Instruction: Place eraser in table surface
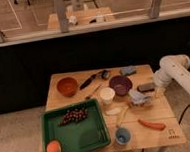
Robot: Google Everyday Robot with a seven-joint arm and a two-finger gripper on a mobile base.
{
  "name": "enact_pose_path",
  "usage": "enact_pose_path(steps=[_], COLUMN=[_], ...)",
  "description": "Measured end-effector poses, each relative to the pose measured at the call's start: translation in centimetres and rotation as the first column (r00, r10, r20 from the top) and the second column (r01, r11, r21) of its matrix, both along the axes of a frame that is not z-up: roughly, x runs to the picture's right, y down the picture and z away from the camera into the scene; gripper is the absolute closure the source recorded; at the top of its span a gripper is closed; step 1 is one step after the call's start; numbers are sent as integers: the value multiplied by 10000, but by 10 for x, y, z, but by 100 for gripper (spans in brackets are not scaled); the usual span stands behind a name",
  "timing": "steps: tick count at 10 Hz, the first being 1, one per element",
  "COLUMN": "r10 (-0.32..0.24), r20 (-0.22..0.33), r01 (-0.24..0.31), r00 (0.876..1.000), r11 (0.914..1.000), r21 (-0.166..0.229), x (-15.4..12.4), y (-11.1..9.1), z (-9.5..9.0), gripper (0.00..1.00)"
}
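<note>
The eraser [145, 87], a small dark flat block, lies on the light wooden table surface [157, 112] near its right edge, just right of the purple bowl [120, 85]. My gripper [159, 90] hangs at the end of the white arm that reaches in from the right. It sits right beside the eraser's right end, low over the table edge. I cannot tell whether it touches the eraser.
A blue-grey pad [128, 70] lies behind the bowl and a grey lumpy object [138, 98] in front of the eraser. Also here are a white cup [107, 95], orange bowl [67, 86], black utensil [91, 80], carrot [151, 124], blue cup [123, 136], and a green tray [91, 136] with grapes and an orange.
</note>
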State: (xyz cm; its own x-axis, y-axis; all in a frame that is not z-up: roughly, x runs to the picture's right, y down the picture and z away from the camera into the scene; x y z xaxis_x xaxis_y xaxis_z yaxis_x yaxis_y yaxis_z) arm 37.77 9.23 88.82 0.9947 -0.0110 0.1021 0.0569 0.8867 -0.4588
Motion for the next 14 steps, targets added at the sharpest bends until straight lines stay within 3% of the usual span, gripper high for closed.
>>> enact_pose_path(steps=[5,11,14], r10=[-443,-877,-935], r20=[47,197,205], r01=[442,888,948], r00=[9990,9959,9954], r11=[9989,9941,9924], r21=[135,-622,-788], x=[-3,-3,-2], y=[-6,3,5], z=[24,60,66], gripper=[20,20,20])
